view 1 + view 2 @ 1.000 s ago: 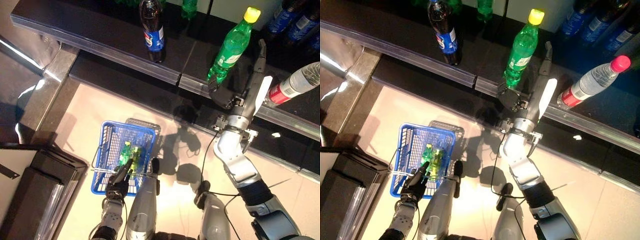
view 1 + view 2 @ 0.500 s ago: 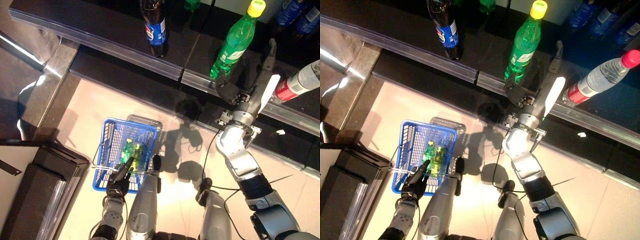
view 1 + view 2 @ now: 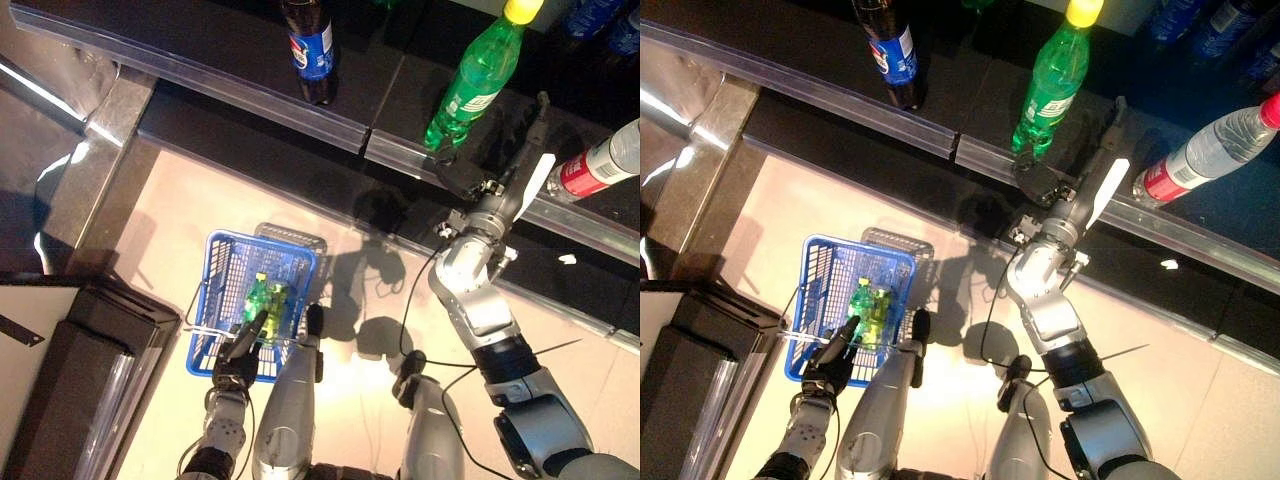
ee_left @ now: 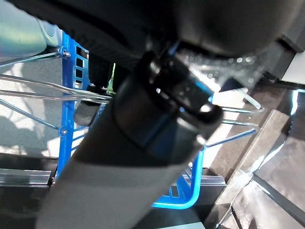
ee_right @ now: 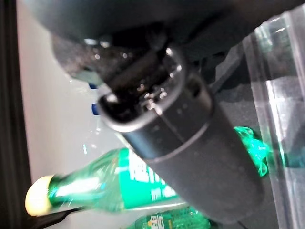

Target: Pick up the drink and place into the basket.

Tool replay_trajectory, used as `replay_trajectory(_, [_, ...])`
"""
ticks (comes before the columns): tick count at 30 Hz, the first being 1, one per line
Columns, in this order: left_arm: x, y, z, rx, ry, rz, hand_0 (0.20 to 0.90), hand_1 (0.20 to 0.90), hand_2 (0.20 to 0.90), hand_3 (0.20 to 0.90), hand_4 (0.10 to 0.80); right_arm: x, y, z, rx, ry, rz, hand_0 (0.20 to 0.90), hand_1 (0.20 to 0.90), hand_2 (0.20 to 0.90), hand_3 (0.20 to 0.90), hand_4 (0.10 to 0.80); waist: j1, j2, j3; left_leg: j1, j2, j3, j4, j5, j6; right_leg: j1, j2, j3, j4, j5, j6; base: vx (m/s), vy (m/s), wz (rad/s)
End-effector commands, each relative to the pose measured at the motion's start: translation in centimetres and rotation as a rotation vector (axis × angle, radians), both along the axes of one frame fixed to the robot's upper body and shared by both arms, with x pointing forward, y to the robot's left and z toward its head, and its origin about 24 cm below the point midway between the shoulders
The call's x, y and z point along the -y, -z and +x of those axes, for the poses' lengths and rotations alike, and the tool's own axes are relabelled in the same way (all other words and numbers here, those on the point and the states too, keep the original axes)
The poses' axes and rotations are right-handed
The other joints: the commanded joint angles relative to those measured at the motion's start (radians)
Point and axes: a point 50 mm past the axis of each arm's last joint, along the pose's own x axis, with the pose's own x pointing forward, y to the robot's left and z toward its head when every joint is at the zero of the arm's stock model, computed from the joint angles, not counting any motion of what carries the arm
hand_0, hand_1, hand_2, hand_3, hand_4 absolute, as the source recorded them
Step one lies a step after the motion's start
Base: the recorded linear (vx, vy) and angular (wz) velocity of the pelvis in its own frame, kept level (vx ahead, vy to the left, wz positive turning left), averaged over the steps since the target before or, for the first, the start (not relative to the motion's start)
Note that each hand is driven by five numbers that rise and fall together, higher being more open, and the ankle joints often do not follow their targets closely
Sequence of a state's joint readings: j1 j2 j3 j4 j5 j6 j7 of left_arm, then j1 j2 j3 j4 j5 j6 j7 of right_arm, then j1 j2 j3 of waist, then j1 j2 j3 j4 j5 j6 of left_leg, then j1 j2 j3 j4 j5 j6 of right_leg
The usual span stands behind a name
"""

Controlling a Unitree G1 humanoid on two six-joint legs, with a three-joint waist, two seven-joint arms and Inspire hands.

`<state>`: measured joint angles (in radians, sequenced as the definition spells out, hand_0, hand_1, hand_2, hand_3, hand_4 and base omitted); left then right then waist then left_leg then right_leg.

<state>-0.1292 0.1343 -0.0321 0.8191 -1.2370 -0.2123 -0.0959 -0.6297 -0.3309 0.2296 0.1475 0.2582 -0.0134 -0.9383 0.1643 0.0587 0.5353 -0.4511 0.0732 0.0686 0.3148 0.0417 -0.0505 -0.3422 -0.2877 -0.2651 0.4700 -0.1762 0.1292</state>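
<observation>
Right robot hand [image 3: 478, 192] spread beside my green bottle [image 3: 473, 82]; a stray finger could topple it off the shelf [image 3: 200, 55].

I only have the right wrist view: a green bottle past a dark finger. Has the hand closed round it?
Observer: No. In the head views the right hand is open, beside the base of the green bottle.
Reviewer: Is that bottle standing?
Observer: Yes, upright on the dark shelf.
Reviewer: Where is the basket?
Observer: The blue basket is on the robot's left, at the left hand.
Reviewer: Anything in it?
Observer: Yes, two small bottles, one green, one yellow-green, lie inside.
</observation>
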Motion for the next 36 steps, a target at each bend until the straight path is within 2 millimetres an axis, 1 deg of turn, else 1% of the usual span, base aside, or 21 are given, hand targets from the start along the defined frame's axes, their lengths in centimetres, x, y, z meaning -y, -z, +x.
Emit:
replay_trajectory(1, [-1.2, 0.3, -2.3, 0.008, 0.072, 0.117, 0.300, 0.300, 0.300, 0.200, 0.100, 1.2, -7.5, -0.6, 0.324, -0.045, 0.044, 0.900, 0.900, 0.900, 0.900, 0.800, 0.026, 0.030, -0.015, -0.028, 0.009, -0.060, 0.033, -0.016, -0.017, -0.017, -0.004, -0.009, -0.016, 0.082, -0.051, 0.000, 0.000, 0.00])
replay_trajectory(5, [-1.3, 0.1, -2.0, 0.011, 0.076, 0.121, 0.300, 0.300, 0.300, 0.200, 0.100, 1.3, -8.3, -0.2, 0.333, -0.101, 0.076, 0.900, 0.900, 0.900, 0.900, 0.800, 0.030, 0.031, -0.015, -0.037, 0.005, -0.062, 0.033, -0.015, -0.014, -0.028, -0.003, -0.011, -0.012, 0.082, -0.050, 0.001, -0.001, 0.01])
replay_trajectory(7, [-1.3, 0.0, -1.9, 0.016, 0.079, 0.122, 0.300, 0.300, 0.300, 0.200, 0.100, 1.1, -9.1, -0.1, 0.341, -0.108, 0.063, 0.900, 0.900, 0.900, 0.900, 0.800, 0.035, 0.033, -0.015, -0.045, 0.001, -0.064, 0.034, -0.015, -0.011, -0.041, -0.002, -0.010, -0.002, 0.081, -0.051, 0.000, 0.000, 0.00])
replay_trajectory(12, [-1.3, -0.3, -1.5, 0.023, 0.092, 0.127, 0.300, 0.300, 0.300, 0.200, 0.100, 2.0, -10.9, 0.1, 0.361, -0.002, -0.014, 0.900, 0.900, 0.900, 0.900, 0.800, 0.044, 0.036, -0.015, -0.055, -0.005, -0.067, 0.037, -0.018, -0.006, -0.054, -0.003, -0.012, 0.005, 0.079, -0.049, 0.002, 0.000, 0.01])
replay_trajectory(13, [-1.3, -0.3, -1.4, 0.023, 0.093, 0.129, 0.300, 0.300, 0.300, 0.200, 0.100, 2.6, -11.5, 0.3, 0.346, 0.062, -0.059, 0.900, 0.900, 0.900, 0.900, 0.800, 0.047, 0.038, -0.015, -0.060, -0.008, -0.069, 0.040, -0.019, -0.005, -0.059, -0.003, -0.012, 0.009, 0.079, -0.049, 0.009, 0.003, 0.07])
replay_trajectory(15, [-1.3, -0.4, -1.4, 0.025, 0.098, 0.130, 0.300, 0.300, 0.300, 0.200, 0.100, 3.0, -12.2, 0.6, 0.345, 0.065, -0.069, 0.900, 0.900, 0.900, 0.900, 0.800, 0.051, 0.040, -0.015, -0.065, -0.011, -0.072, 0.043, -0.020, -0.005, -0.064, -0.004, -0.013, 0.013, 0.078, -0.050, 0.011, 0.007, 0.08])
replay_trajectory(20, [-1.5, -0.6, -1.3, 0.034, 0.103, 0.127, 0.300, 0.300, 0.300, 0.200, 0.100, 3.3, -13.4, 1.1, 0.327, 0.056, -0.102, 0.900, 0.900, 0.900, 0.900, 0.800, 0.060, 0.043, -0.015, -0.076, -0.016, -0.078, 0.050, -0.025, 0.000, -0.084, -0.004, -0.010, 0.032, 0.070, -0.053, 0.017, 0.011, 0.05])
replay_trajectory(22, [-1.5, -0.7, -1.2, 0.039, 0.108, 0.126, 0.300, 0.300, 0.300, 0.200, 0.100, 3.4, -13.8, 1.1, 0.330, 0.066, -0.116, 0.900, 0.900, 0.900, 0.900, 0.800, 0.063, 0.043, -0.015, -0.080, -0.018, -0.079, 0.051, -0.027, 0.001, -0.089, -0.005, -0.011, 0.035, 0.069, -0.053, 0.000, 0.000, 0.00])
replay_trajectory(28, [-1.7, -0.9, -1.1, 0.046, 0.124, 0.132, 0.300, 0.300, 0.300, 0.200, 0.100, 4.0, -15.7, 1.2, 0.353, 0.107, -0.161, 0.900, 0.900, 0.900, 0.900, 0.800, 0.073, 0.042, -0.015, -0.097, -0.024, -0.085, 0.058, -0.030, 0.006, -0.108, -0.006, -0.011, 0.046, 0.068, -0.051, 0.001, 0.000, 0.01])
replay_trajectory(29, [-1.8, -1.0, -1.0, 0.047, 0.123, 0.133, 0.300, 0.300, 0.300, 0.200, 0.100, 4.0, -16.0, 1.1, 0.358, 0.110, -0.164, 0.794, 0.794, 0.794, 0.776, 0.676, 0.075, 0.040, -0.015, -0.100, -0.025, -0.086, 0.059, -0.031, 0.007, -0.112, -0.006, -0.011, 0.049, 0.067, -0.051, 0.000, -0.002, 0.03])
replay_trajectory(30, [-1.9, -1.0, -1.0, 0.047, 0.123, 0.134, 0.300, 0.300, 0.300, 0.200, 0.100, 4.1, -16.1, 1.1, 0.359, 0.111, -0.165, 0.599, 0.599, 0.599, 0.549, 0.449, 0.075, 0.040, -0.015, -0.101, -0.025, -0.086, 0.060, -0.032, 0.007, -0.113, -0.005, -0.011, 0.050, 0.066, -0.052, 0.000, -0.003, 0.04])
replay_trajectory(31, [-2.0, -1.0, -1.0, 0.046, 0.124, 0.137, 0.300, 0.300, 0.300, 0.200, 0.100, 4.3, -16.3, 1.1, 0.360, 0.111, -0.166, 0.436, 0.436, 0.436, 0.359, 0.259, 0.076, 0.038, -0.015, -0.103, -0.025, -0.086, 0.061, -0.033, 0.008, -0.116, -0.004, -0.010, 0.052, 0.065, -0.052, 0.000, -0.002, 0.04])
replay_trajectory(32, [-2.0, -1.1, -1.0, 0.046, 0.124, 0.138, 0.300, 0.300, 0.300, 0.200, 0.100, 4.3, -16.4, 1.1, 0.361, 0.109, -0.165, 0.305, 0.305, 0.305, 0.205, 0.105, 0.076, 0.038, -0.015, -0.103, -0.025, -0.087, 0.061, -0.034, 0.008, -0.117, -0.004, -0.010, 0.053, 0.065, -0.053, -0.002, -0.003, 0.04])
replay_trajectory(36, [-2.2, -1.1, -1.1, 0.055, 0.123, 0.139, 0.300, 0.300, 0.300, 0.200, 0.100, 4.6, -16.7, 1.2, 0.355, 0.093, -0.175, 0.300, 0.300, 0.300, 0.200, 0.100, 0.077, 0.035, -0.015, -0.106, -0.025, -0.085, 0.069, -0.040, 0.012, -0.121, -0.005, -0.013, 0.060, 0.061, -0.055, 0.000, 0.000, 0.00])
